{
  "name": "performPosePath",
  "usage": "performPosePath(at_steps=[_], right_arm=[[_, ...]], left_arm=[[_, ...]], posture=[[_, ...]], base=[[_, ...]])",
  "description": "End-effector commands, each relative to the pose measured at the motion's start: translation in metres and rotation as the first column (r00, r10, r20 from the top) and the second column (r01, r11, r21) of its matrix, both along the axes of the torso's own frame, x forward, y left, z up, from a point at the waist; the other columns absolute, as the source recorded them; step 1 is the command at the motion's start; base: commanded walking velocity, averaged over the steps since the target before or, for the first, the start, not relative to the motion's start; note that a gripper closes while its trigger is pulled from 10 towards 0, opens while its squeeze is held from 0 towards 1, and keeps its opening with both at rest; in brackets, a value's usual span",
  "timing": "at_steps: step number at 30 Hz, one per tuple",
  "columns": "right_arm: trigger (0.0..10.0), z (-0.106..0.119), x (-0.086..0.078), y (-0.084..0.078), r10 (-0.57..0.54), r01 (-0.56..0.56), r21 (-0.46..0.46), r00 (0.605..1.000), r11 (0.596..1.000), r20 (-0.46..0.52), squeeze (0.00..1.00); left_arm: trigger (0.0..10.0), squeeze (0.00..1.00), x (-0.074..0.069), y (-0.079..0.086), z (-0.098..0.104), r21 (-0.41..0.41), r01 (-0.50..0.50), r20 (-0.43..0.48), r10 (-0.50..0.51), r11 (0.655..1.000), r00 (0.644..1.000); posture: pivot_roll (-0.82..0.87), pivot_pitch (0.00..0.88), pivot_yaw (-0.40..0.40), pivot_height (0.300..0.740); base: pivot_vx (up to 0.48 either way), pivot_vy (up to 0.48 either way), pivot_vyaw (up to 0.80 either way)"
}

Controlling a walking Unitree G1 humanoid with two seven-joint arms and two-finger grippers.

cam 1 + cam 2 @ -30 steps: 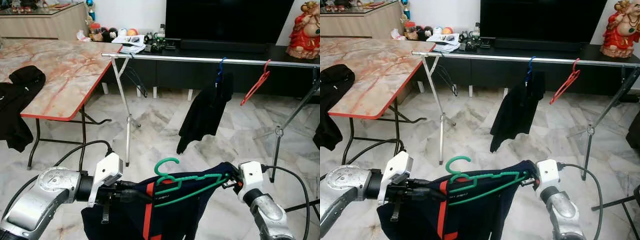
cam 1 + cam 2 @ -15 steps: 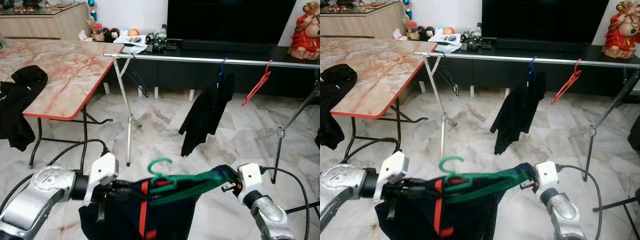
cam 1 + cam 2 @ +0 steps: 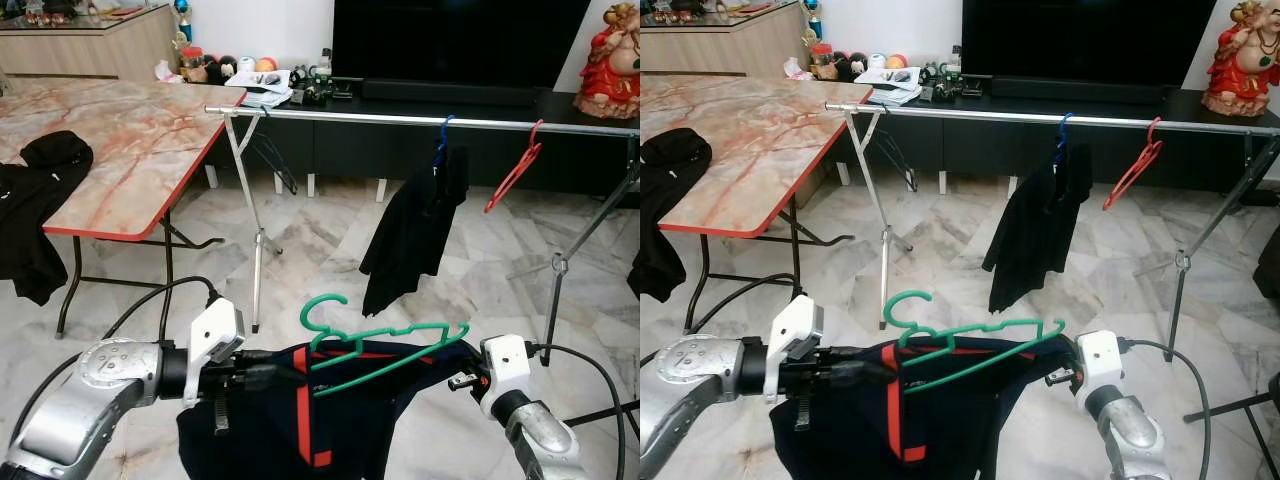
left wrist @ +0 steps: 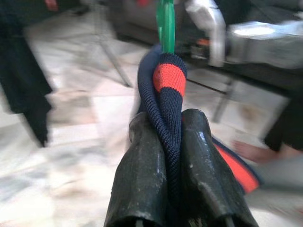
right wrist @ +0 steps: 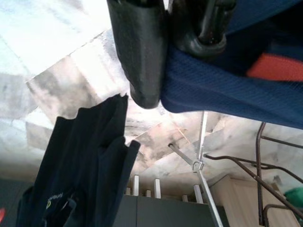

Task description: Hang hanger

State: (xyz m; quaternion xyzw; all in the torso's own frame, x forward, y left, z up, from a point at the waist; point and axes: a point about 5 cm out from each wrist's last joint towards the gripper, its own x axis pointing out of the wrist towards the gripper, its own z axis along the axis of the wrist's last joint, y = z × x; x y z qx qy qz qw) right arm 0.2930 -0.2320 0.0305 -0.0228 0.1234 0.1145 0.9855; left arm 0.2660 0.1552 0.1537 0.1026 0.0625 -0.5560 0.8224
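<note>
Both grippers, left (image 4: 171, 142) and right (image 5: 163, 61), were clamped on the navy shirt carrying the green hanger (image 3: 375, 345), near and low, well short of the far rail (image 3: 420, 119) (judgement: raise level, hook between hung clothes).

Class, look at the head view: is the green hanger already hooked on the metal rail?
No; the green hanger sits low, well below the rail.

Near me, the green hanger (image 3: 375, 345) looks like smooth glossy plastic, and the navy garment (image 3: 330, 420) under it is ribbed knit cloth with red bands. The far rail (image 3: 420, 119) is bright polished metal. The left table (image 3: 120, 140) has a glossy marble-look top; the floor (image 3: 310, 250) is shiny veined marble tile.
</note>
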Motion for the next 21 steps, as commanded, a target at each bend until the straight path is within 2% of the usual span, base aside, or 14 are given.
performPosePath(at_steps=[1,4,6,8,9,10,12,13,14,15,16,17,19,21], right_arm=[[0.0,-0.011,-0.011,-0.012,-0.103,0.104,0.031,0.993,0.994,-0.049,0.00],[0.0,-0.015,-0.013,-0.007,-0.091,0.094,0.041,0.994,0.995,-0.065,0.00],[0.0,-0.023,-0.017,0.003,-0.046,0.052,0.051,0.993,0.997,-0.112,0.00],[0.0,-0.026,-0.018,0.008,-0.023,0.030,0.058,0.992,0.998,-0.128,0.00],[4.3,-0.031,-0.020,0.014,0.018,-0.010,0.047,0.987,0.999,-0.162,0.00],[10.0,-0.033,-0.021,0.018,0.039,-0.032,0.045,0.983,0.998,-0.179,0.00],[10.0,-0.041,-0.026,0.031,0.107,-0.101,0.037,0.967,0.994,-0.232,0.00],[10.0,-0.041,-0.026,0.031,0.107,-0.101,0.037,0.967,0.994,-0.232,0.00],[10.0,-0.043,-0.027,0.036,0.144,-0.138,0.042,0.961,0.990,-0.237,0.30],[10.0,-0.043,-0.027,0.036,0.144,-0.138,0.042,0.961,0.990,-0.237,0.30],[10.0,-0.043,-0.028,0.038,0.158,-0.148,0.057,0.957,0.987,-0.243,0.65],[10.0,-0.045,-0.030,0.042,0.200,-0.186,0.079,0.947,0.979,-0.252,1.00],[10.0,-0.046,-0.031,0.044,0.226,-0.209,0.092,0.938,0.974,-0.262,1.00],[10.0,-0.051,-0.038,0.049,0.315,-0.302,0.089,0.897,0.949,-0.309,1.00]], left_arm=[[10.0,0.00,0.014,0.016,0.005,0.042,-0.155,0.073,0.152,0.987,0.986],[10.0,0.00,0.019,0.016,0.005,0.025,-0.200,0.090,0.197,0.979,0.976],[10.0,0.00,0.024,0.009,0.009,-0.043,-0.244,0.099,0.247,0.969,0.964],[10.0,0.00,0.026,0.005,0.011,-0.065,-0.256,0.116,0.262,0.965,0.958],[10.0,0.00,0.028,0.000,0.012,-0.105,-0.276,0.100,0.287,0.955,0.953],[10.0,0.00,0.030,-0.004,0.013,-0.131,-0.285,0.107,0.300,0.949,0.948],[10.0,0.00,0.036,-0.014,0.014,-0.205,-0.338,0.102,0.363,0.919,0.926],[10.0,0.00,0.036,-0.014,0.014,-0.205,-0.338,0.102,0.363,0.919,0.926],[10.0,0.00,0.039,-0.017,0.015,-0.237,-0.351,0.091,0.381,0.906,0.920],[10.0,0.00,0.039,-0.017,0.015,-0.237,-0.351,0.091,0.381,0.906,0.920],[10.0,0.00,0.040,-0.019,0.017,-0.259,-0.364,0.087,0.397,0.895,0.914],[10.0,0.00,0.044,-0.025,0.021,-0.321,-0.394,0.071,0.436,0.861,0.897],[10.0,0.00,0.046,-0.029,0.023,-0.352,-0.417,0.064,0.466,0.838,0.882],[10.0,0.00,0.048,-0.033,0.023,-0.375,-0.430,0.043,0.479,0.821,0.877]], posture=[[0.04,0.028,-0.018,0.740],[0.05,0.027,-0.019,0.740],[0.05,0.026,-0.019,0.740],[0.05,0.026,-0.019,0.740],[0.05,0.026,-0.019,0.740],[0.05,0.026,-0.021,0.740],[0.05,0.026,-0.021,0.740],[0.05,0.026,-0.021,0.740],[0.04,0.027,-0.022,0.740],[0.04,0.027,-0.022,0.740],[0.04,0.027,-0.022,0.740],[0.05,0.027,-0.022,0.740],[0.04,0.028,-0.020,0.740],[0.04,0.029,-0.019,0.740]], base=[[0.000,0.000,0.00],[0.000,0.000,0.00],[0.000,0.000,0.00],[0.000,0.000,0.00],[0.000,0.000,0.00],[0.000,0.000,0.00],[0.000,0.000,0.00],[0.000,0.000,0.00],[0.000,0.000,0.00],[0.000,0.000,0.00],[0.000,0.000,0.00],[0.000,0.000,0.00],[0.000,0.000,0.00],[0.000,0.000,0.00]])
